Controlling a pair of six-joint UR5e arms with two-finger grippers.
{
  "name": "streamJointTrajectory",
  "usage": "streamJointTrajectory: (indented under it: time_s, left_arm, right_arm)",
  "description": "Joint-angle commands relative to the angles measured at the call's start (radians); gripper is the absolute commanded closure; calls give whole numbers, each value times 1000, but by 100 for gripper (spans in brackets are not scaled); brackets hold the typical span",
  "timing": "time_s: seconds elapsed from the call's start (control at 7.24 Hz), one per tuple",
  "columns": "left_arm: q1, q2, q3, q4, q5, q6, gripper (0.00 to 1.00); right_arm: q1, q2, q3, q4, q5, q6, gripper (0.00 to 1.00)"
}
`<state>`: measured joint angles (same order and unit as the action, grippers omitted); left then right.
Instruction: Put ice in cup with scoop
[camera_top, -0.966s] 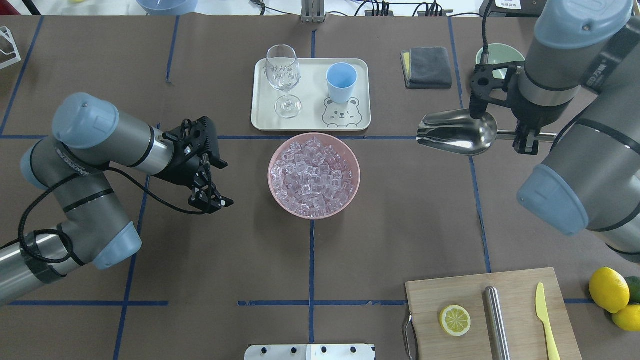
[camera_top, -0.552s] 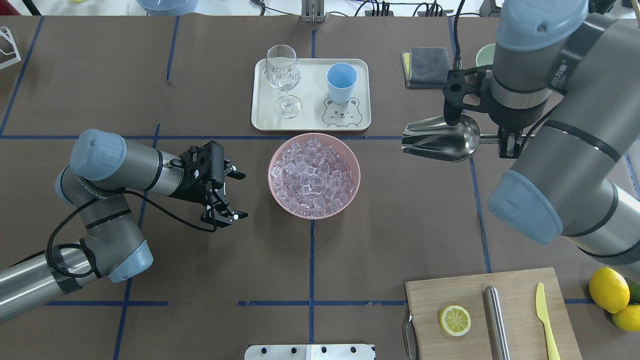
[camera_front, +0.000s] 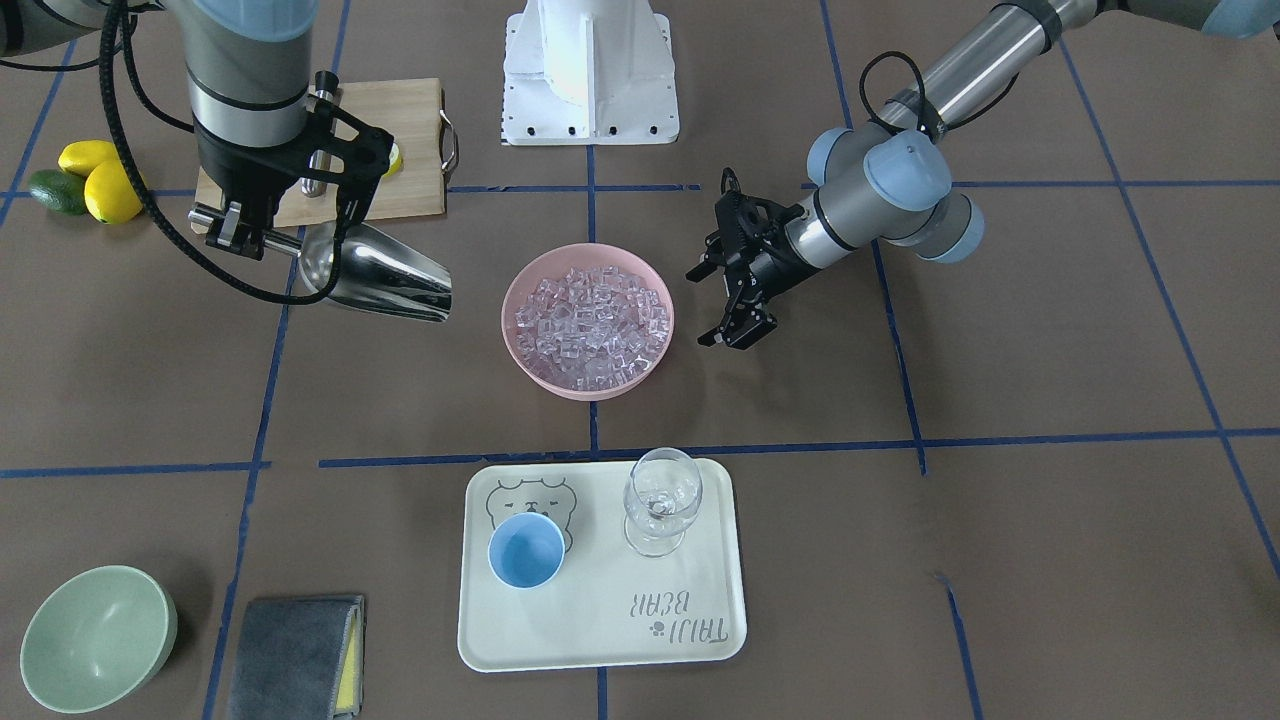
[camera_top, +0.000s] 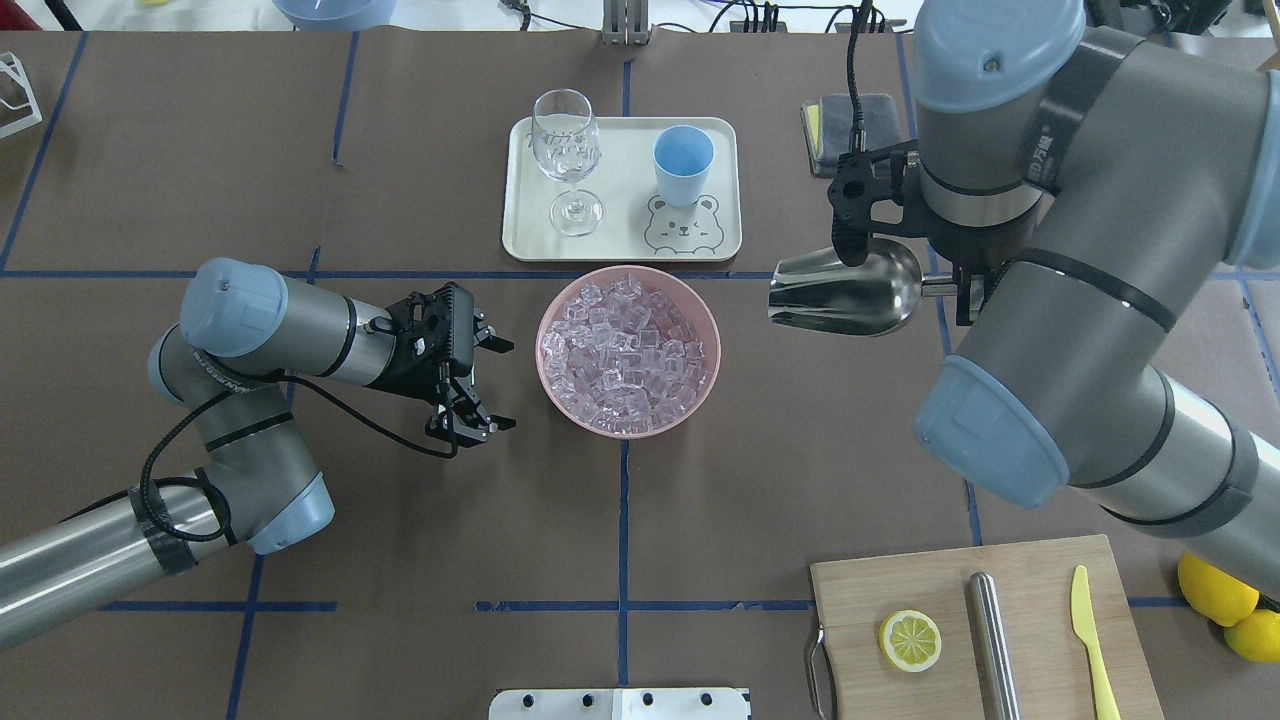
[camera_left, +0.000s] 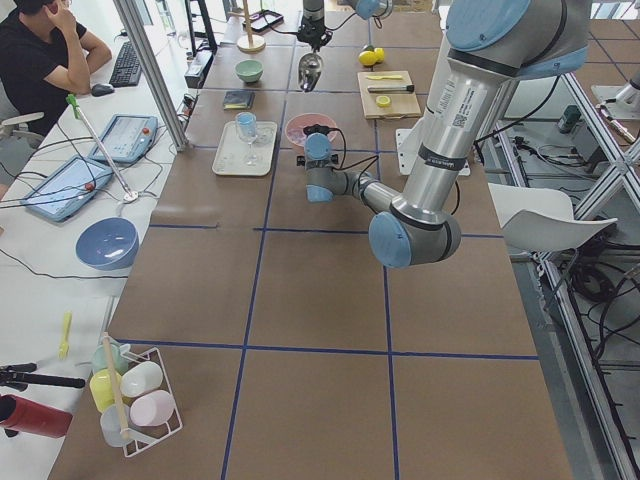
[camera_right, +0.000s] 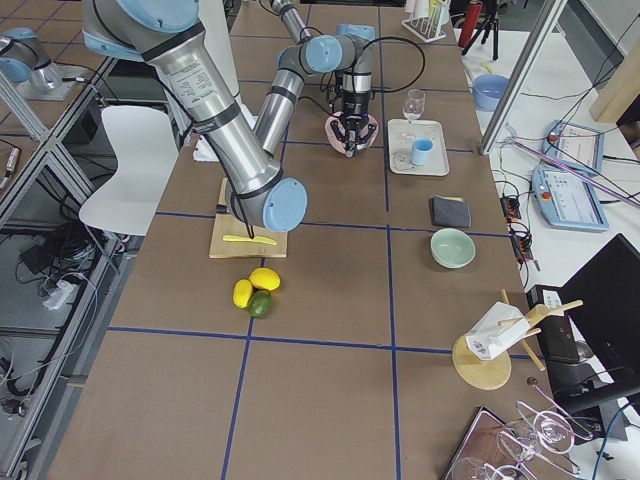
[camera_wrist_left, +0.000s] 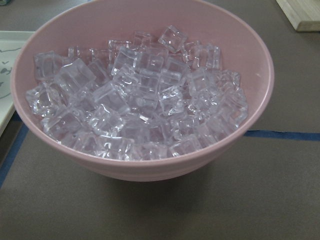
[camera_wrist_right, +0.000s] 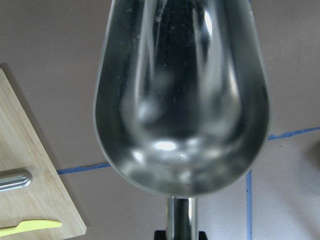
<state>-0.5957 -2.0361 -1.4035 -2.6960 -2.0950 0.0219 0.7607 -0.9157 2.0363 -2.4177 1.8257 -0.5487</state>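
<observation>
The ice (camera_top: 628, 350) fills a pink bowl (camera_top: 700, 395) at the table's middle; it also fills the left wrist view (camera_wrist_left: 140, 100). The light-blue cup (camera_top: 684, 165) stands empty on a cream tray (camera_top: 522, 235) behind the bowl. My right gripper (camera_top: 965, 292) is shut on the handle of the steel scoop (camera_top: 845, 292), held level above the table just right of the bowl, its mouth toward the bowl. The scoop's trough (camera_wrist_right: 180, 100) is empty. My left gripper (camera_top: 503, 386) is open and empty, just left of the bowl.
A wine glass (camera_top: 566, 150) stands on the tray beside the cup. A cutting board (camera_top: 860, 590) at the front right holds a lemon half (camera_top: 910, 641), a steel cylinder (camera_top: 993, 640) and a yellow knife (camera_top: 1092, 640). A green bowl (camera_front: 95, 635) and a grey cloth (camera_front: 295, 655) lie beyond.
My right arm has moved left with the scoop, closer to the pink bowl. My left gripper has moved right toward the bowl's left side and stays open.
</observation>
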Motion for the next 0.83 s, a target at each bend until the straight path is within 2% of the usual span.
streamJointTrajectory:
  time_s: [0.0, 0.14, 0.69]
  left_arm:
    - [-4, -54, 6, 94, 0, -55, 0]
    - [-4, -56, 6, 97, -5, -60, 0]
    - [-4, -56, 8, 97, -13, -59, 0]
  right_arm:
    - [-30, 58, -16, -61, -14, 7, 100]
    - [-56, 107, -49, -95, -54, 9, 100]
    - [-73, 245, -229, -116, -91, 4, 100]
